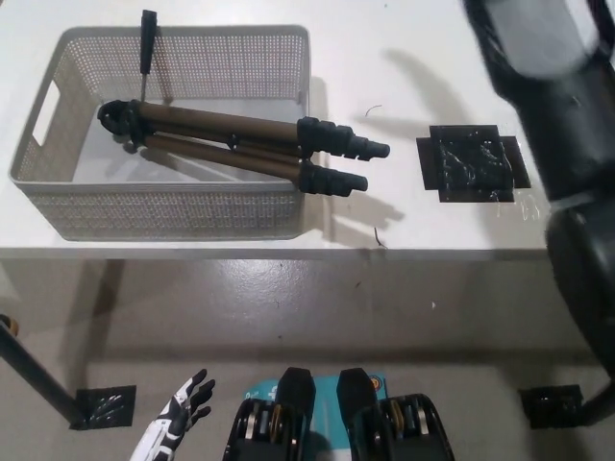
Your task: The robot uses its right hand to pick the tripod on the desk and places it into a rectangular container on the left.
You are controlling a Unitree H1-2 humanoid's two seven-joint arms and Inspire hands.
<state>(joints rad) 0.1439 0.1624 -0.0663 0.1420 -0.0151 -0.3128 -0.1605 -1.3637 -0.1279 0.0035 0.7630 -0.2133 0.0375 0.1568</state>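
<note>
1. Head view: the tripod (231, 144) lies in the mesh basket (163, 211), its head inside and its black feet sticking out over the right rim.
2. The basket sits on the white counter (404, 67), with a black tape patch (471, 163) well to its right.
3. The right robot hand is out of frame; only the black arm (562, 115) shows.
4. The left robot hand (183, 408) hangs at about counter height over the grey floor (288, 307), fingers spread, holding nothing.
</note>
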